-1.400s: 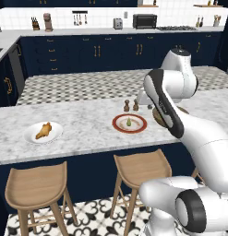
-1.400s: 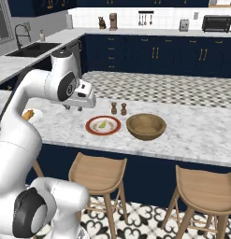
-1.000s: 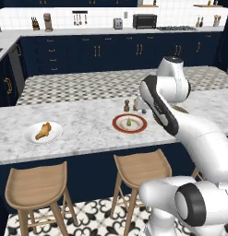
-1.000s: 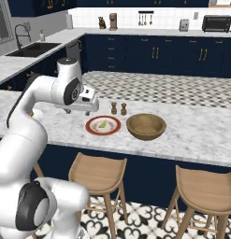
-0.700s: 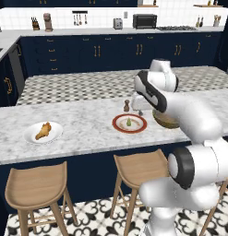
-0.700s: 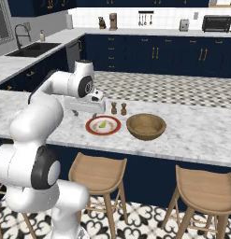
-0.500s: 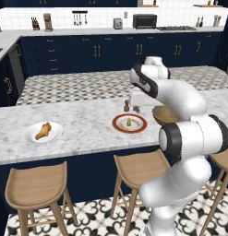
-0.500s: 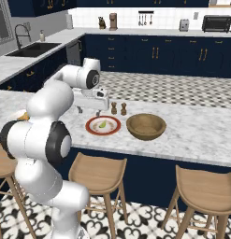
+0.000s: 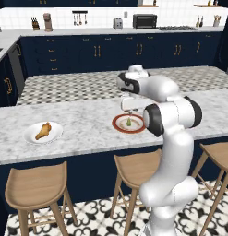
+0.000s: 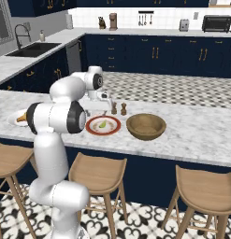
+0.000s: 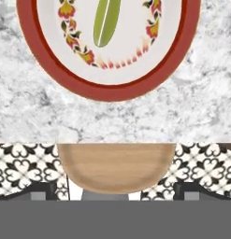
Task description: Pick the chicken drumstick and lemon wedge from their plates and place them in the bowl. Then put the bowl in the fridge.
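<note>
Pincer (image 9: 128, 110) hangs above the glossy red-rimmed round plate (image 11: 182, 70); slim green lemon wedge (image 11: 106, 21) ahead; its opening I cannot tell

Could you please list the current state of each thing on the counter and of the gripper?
lemon wedge: lying on the red-rimmed plate, not grasped.
red-rimmed plate: on the counter, holding the wedge.
chicken drumstick: lying on the white plate, untouched.
white plate: on the counter, holding the drumstick.
bowl: upright, empty, beside the red-rimmed plate.
gripper: above the red-rimmed plate, open or shut unclear.
</note>
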